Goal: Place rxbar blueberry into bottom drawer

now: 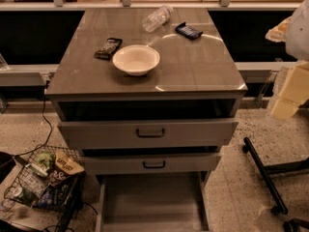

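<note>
The rxbar blueberry (188, 31), a small navy-blue bar, lies on the grey cabinet top (193, 71) at the back right. The bottom drawer (152, 202) is pulled out wide below the two upper drawers, and the part of its grey inside that is in view holds nothing. My gripper (286, 103) shows as a pale shape at the right edge, off the cabinet's right side and well above the height of its top. It is well to the right of the bar and nearer the camera. It holds nothing that I can see.
On the top there are also a white bowl (136, 59), a dark brown-green bar (107, 48) and a clear bottle lying on its side (157, 17). The top drawer (150, 132) and the middle drawer (154, 165) stand slightly out. A wire basket of snacks (43, 178) is on the floor at the left. Black chair legs (263, 173) are at the right.
</note>
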Robot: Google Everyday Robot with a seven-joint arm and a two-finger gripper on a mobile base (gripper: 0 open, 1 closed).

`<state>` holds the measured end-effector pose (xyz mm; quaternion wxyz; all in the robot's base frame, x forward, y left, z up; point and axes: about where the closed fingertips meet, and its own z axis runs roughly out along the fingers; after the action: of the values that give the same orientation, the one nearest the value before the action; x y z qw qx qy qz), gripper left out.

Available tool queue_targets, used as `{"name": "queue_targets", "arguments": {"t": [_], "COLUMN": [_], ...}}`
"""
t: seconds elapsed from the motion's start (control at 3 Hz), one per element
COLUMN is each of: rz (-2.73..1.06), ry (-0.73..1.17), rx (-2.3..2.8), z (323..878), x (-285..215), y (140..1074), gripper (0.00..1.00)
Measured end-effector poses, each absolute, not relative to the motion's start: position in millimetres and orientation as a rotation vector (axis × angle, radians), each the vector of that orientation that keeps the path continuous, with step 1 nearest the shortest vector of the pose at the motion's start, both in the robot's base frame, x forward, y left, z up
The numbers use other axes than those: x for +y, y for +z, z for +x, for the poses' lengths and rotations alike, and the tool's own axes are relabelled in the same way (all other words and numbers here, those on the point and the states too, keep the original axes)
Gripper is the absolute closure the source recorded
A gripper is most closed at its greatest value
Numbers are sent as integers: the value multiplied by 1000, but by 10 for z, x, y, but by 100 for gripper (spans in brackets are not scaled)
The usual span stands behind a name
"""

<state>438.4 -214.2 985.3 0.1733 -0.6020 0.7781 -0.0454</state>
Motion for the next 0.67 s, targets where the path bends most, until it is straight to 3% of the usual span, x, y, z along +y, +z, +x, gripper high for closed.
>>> {"name": "queue_targets", "arguments": {"t": [0.67], "rz": [-1623], "ry": [-144], "rx": [2172], "z": [4643], "x": [-2218], "y": [9946], "gripper": [0]}}
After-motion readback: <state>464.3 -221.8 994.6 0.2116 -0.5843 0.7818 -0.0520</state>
